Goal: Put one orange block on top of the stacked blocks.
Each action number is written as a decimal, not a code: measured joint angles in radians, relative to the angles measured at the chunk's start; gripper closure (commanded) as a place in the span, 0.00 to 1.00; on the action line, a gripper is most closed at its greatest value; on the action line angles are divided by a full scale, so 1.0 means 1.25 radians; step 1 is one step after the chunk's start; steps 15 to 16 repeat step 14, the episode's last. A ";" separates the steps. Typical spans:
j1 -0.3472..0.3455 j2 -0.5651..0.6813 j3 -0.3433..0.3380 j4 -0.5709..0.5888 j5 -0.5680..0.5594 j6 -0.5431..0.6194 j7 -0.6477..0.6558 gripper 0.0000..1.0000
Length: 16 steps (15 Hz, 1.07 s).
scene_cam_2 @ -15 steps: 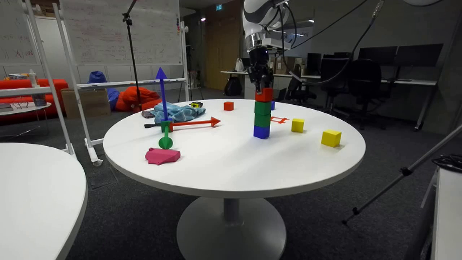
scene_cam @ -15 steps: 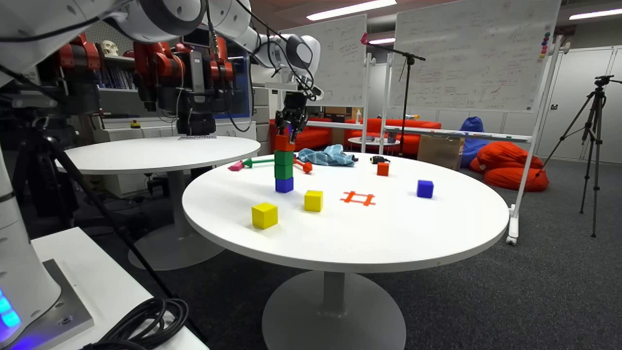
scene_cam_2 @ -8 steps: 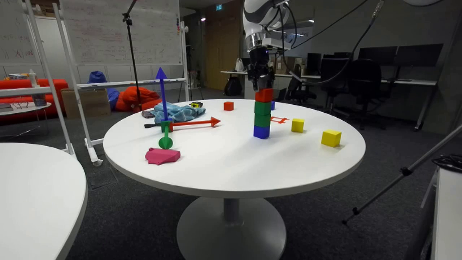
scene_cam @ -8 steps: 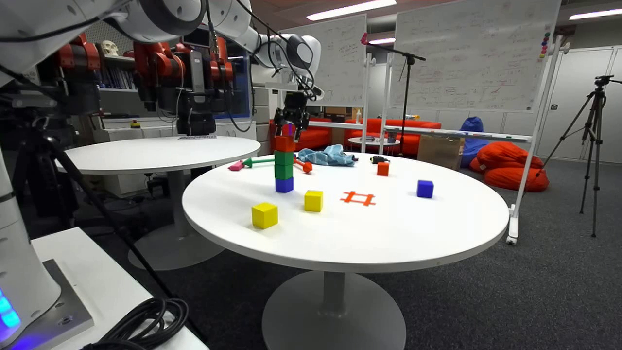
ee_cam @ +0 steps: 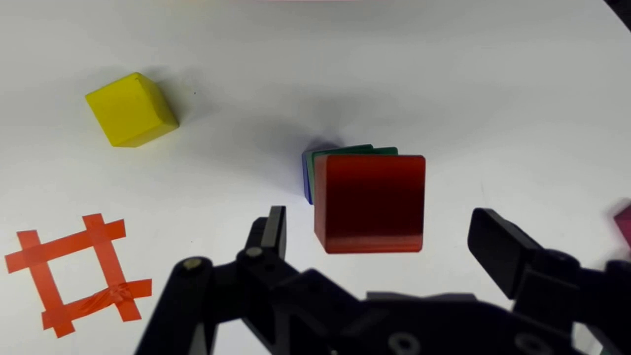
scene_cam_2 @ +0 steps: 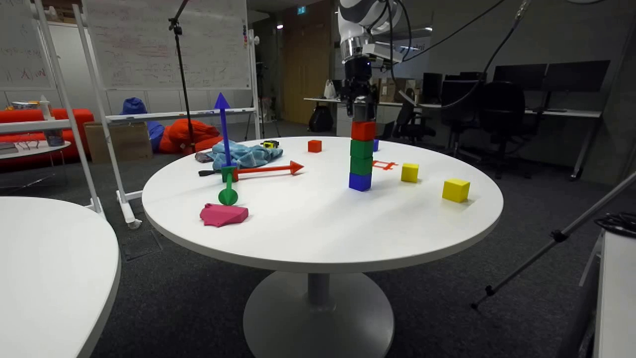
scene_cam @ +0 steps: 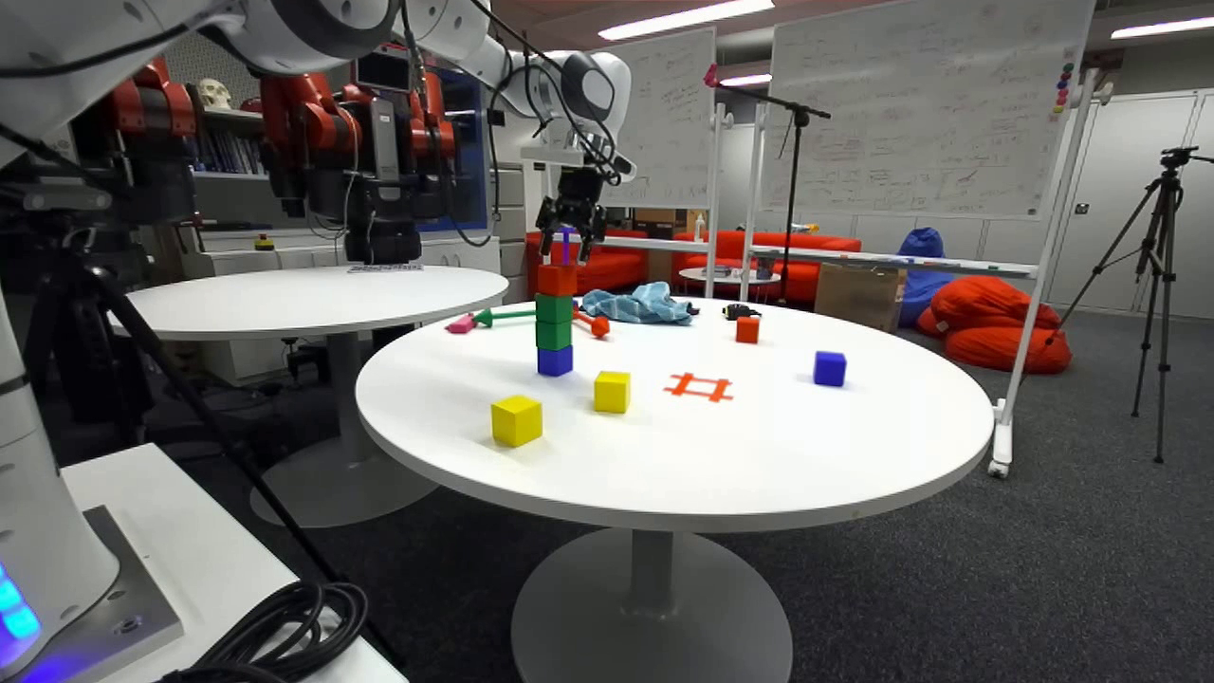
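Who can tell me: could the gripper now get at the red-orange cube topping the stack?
Probably yes: the open gripper hangs above the red-orange cube, its fingers to either side in the wrist view, nothing visible in the way.

Orange block (scene_cam: 557, 280) atop stacked blocks (scene_cam: 554, 336)

Your arm (scene_cam: 450, 33) is white and rounded, banded dark grey, with black cables (scene_cam: 38, 72) strung along it. Blue lights (scene_cam: 19, 623) glow at its white base (scene_cam: 62, 536), which sits on a grey plate (scene_cam: 142, 607). You also carry a shiny silver collar (scene_cam_2: 354, 47) and a white box (scene_cam_2: 382, 51). Your claw (ee_cam: 377, 222) is black and angular, with round brassy screw heads (ee_cam: 192, 264) and one grey-faced fingertip (ee_cam: 272, 230).
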 measured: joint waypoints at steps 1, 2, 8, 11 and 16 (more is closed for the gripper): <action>-0.003 -0.011 0.000 0.000 0.005 0.005 0.001 0.00; -0.007 -0.027 -0.001 -0.005 0.010 0.015 0.004 0.00; -0.035 -0.185 -0.009 -0.131 0.041 0.147 0.043 0.00; -0.043 -0.258 -0.013 -0.204 0.044 0.179 0.059 0.00; -0.043 -0.275 -0.013 -0.231 0.044 0.184 0.060 0.00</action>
